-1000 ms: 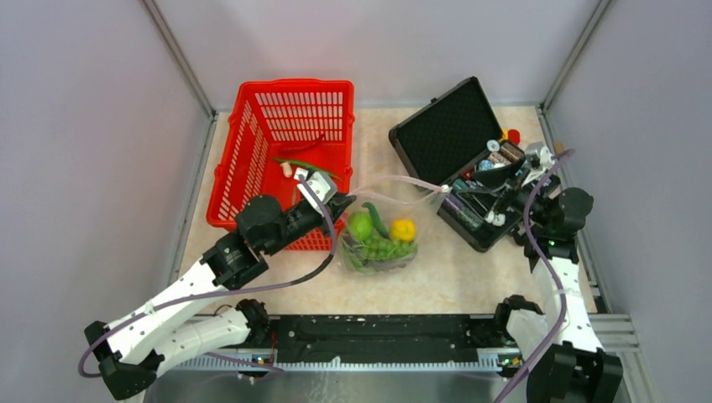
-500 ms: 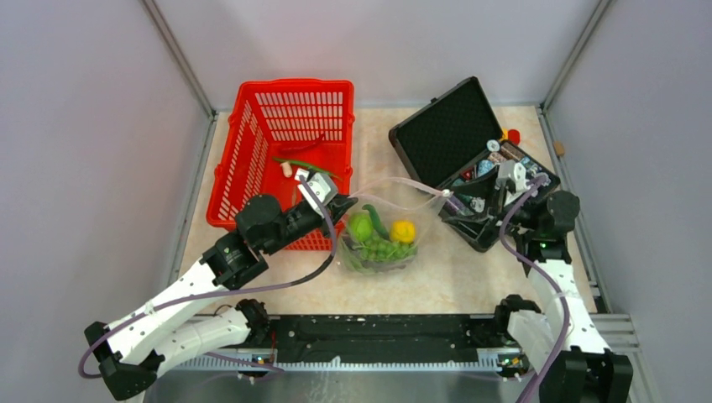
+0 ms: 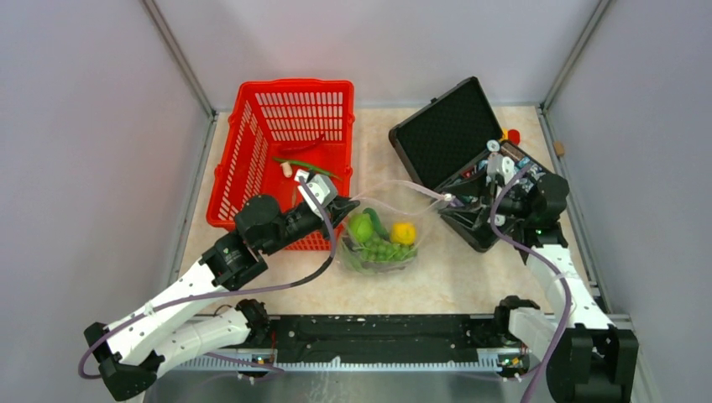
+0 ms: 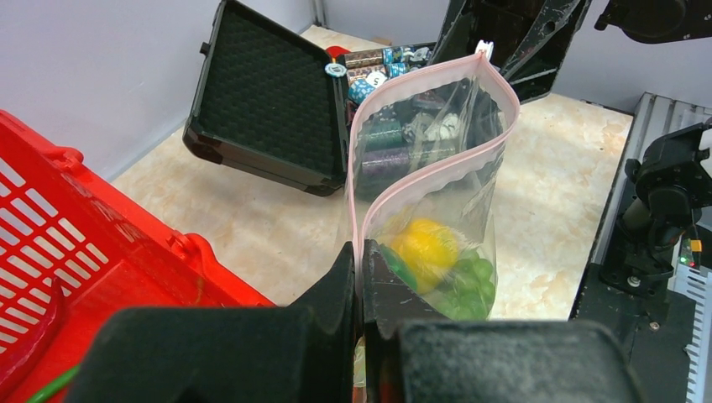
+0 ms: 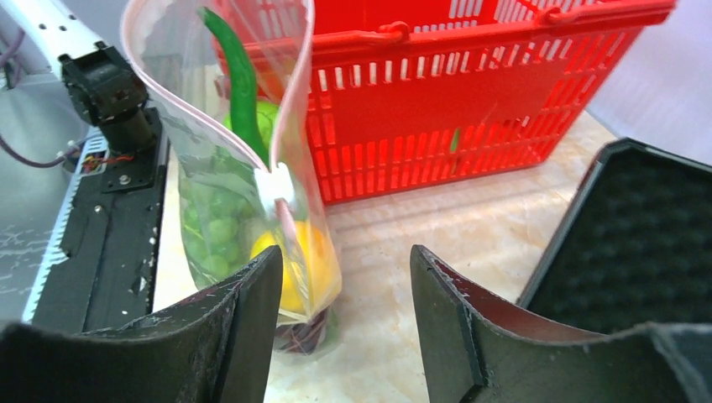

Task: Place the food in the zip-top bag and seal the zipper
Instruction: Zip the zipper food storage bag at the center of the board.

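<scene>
The zip-top bag (image 3: 395, 210) stands between my grippers, its mouth gaping. Inside are a green lime (image 3: 361, 225), a yellow lemon (image 3: 403, 230), green grapes (image 3: 382, 248) and a long green chili pepper (image 5: 239, 75); dark purple grapes (image 5: 302, 332) lie at the bottom. My left gripper (image 3: 342, 204) is shut on the bag's left end, pinching the pink zipper (image 4: 350, 159). A white slider (image 5: 275, 186) sits at the zipper's right end. My right gripper (image 5: 344, 277) is open and empty, just short of that slider, and shows in the top view (image 3: 464, 204) too.
A red basket (image 3: 252, 143) stands behind the left gripper with a green chili pepper (image 3: 294, 162) and small bits inside. An open black foam-lined case (image 3: 445, 126) holding poker chips stands at the back right, close behind the right gripper.
My right gripper has swung left from over the black case to the bag's right end, staying open. The left gripper has held still on the bag.
</scene>
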`<action>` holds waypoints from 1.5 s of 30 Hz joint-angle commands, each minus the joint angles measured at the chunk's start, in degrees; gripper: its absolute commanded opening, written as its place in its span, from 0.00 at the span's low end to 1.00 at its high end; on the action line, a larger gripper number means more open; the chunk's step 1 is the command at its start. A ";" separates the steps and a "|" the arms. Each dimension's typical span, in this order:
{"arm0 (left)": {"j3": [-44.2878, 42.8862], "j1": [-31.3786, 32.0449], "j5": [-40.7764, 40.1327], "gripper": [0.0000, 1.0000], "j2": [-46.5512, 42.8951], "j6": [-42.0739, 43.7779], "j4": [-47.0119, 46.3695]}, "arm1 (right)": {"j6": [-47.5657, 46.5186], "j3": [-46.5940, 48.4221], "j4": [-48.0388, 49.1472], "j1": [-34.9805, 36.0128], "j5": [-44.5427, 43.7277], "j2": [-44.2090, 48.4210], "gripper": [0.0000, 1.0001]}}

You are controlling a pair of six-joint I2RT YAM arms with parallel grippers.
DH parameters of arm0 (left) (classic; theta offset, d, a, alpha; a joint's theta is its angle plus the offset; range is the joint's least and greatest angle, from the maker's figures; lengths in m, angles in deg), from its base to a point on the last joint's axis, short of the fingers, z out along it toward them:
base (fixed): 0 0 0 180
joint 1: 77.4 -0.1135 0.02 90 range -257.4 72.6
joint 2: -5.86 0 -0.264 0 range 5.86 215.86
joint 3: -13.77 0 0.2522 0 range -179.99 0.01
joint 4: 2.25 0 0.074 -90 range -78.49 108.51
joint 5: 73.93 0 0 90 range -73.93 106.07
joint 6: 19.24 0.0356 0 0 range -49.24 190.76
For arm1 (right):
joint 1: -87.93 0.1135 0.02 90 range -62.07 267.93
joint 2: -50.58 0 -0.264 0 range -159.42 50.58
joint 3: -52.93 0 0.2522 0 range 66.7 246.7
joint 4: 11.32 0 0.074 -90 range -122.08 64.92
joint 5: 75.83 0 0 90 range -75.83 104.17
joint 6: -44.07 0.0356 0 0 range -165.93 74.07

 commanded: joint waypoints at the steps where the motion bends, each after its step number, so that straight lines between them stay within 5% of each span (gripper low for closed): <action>1: -2.25 -0.31 -0.09 0.00 -1.25 -0.67 -2.66 | -1.38 3.65 4.66 4.06 1.73 -0.37 0.56; 6: -2.18 -0.30 -0.51 0.00 -1.42 -0.73 -3.09 | -0.85 3.88 6.02 5.26 1.32 -0.92 0.50; 14: -2.14 -0.36 -0.97 0.00 -1.54 -0.63 -2.93 | -6.27 3.64 -0.35 5.29 0.89 -0.57 0.19; 16: -2.28 -0.34 -0.95 0.00 -1.67 -0.42 -2.61 | -6.95 3.42 -0.85 5.26 0.60 0.07 0.03; 19: -2.30 -0.37 -0.03 0.01 -1.53 0.08 -2.04 | -5.82 4.27 -1.70 5.28 -0.38 0.55 0.00; 22: -2.72 -0.32 0.93 0.50 -1.26 0.34 -1.67 | -6.72 6.49 -6.25 5.31 -1.64 0.53 0.00; 28: -9.68 -0.38 3.63 0.98 1.01 4.01 -0.12 | -8.30 9.30 -13.95 5.26 -3.13 0.61 0.00; 37: -33.21 -0.07 23.42 0.99 24.21 8.54 8.84 | -5.53 10.03 -13.44 5.28 -2.50 1.89 0.00; 45: -54.19 10.94 13.30 0.95 43.61 13.82 24.64 | -8.67 11.24 -19.74 5.25 -2.18 5.04 0.00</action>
